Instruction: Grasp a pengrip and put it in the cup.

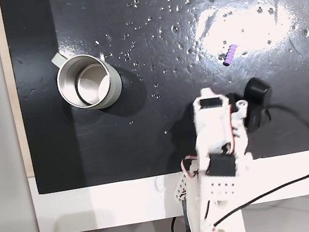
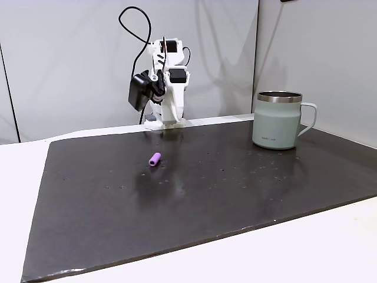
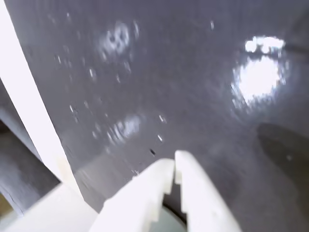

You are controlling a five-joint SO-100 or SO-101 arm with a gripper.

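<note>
Pengrip work has not begun, by my reading: the gripper (image 3: 174,162) holds nothing, its two white fingertips (image 3: 161,169) drawn together until they nearly meet, with the dark mat (image 3: 193,72) under them. In a fixed view from above, the arm (image 1: 217,141) sits folded at the mat's near edge, about 6 o'clock in the picture, and the black camera pod (image 1: 255,95) sticks out at its side.

Outward from there, the pengrip (image 1: 229,54) lies flat on the mat at about 1 o'clock from the arm's tip, near it but not touching, in a bright patch of glare. The cup (image 1: 87,81) stands upright well apart at about 10 o'clock, mouth open, with nothing purple inside.

So the step in hand is the reach. The next move calls for the fingers to part, travel out over the little tube and come down astride it; it is small and round, so it may roll or slip.

A faint mark sits low on the cup's wall (image 2: 272,139) in a fixed view from the side, too small to read
</note>
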